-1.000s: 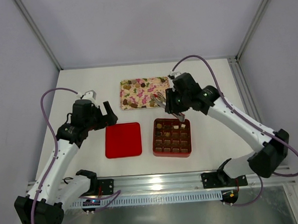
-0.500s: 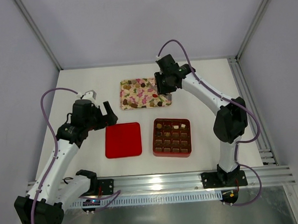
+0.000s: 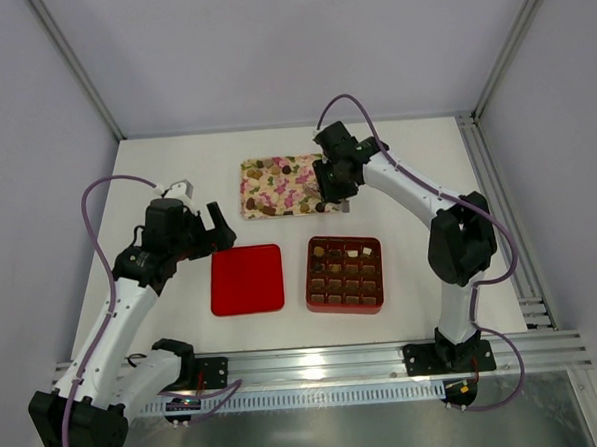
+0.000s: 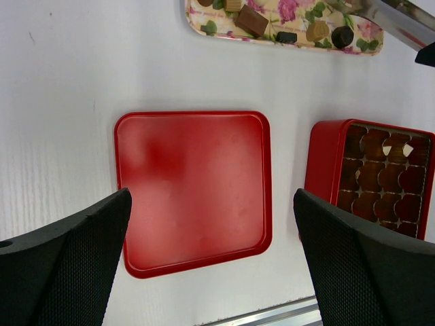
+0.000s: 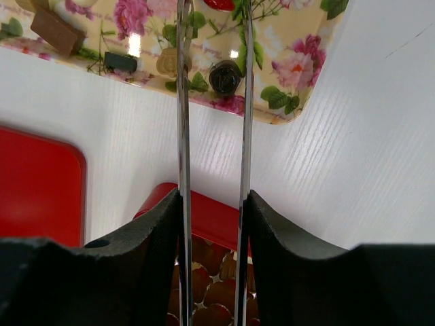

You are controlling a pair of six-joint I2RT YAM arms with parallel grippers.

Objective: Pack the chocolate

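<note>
The chocolate (image 3: 276,169) lies as several small dark, tan and brown pieces on a floral tray (image 3: 290,190). A few pieces sit in the top row of the red gridded box (image 3: 346,299). My right gripper (image 3: 333,185) hovers over the tray's right end, shut on metal tongs (image 5: 182,102). The tong blades reach out over the tray, with a round dark piece (image 5: 224,76) between them and a tan piece (image 5: 166,62) just left. My left gripper (image 3: 204,228) hangs open and empty above the red lid (image 3: 246,279).
The red lid (image 4: 194,183) lies flat left of the box (image 4: 325,159). Behind the lid, the tray (image 4: 204,26) carries more pieces. The table's metal rail runs along the near edge (image 3: 316,358). Frame posts stand at the back corners.
My right arm swung from above the box's top row back to the tray's right end, carrying the tongs. The left arm has not moved.
</note>
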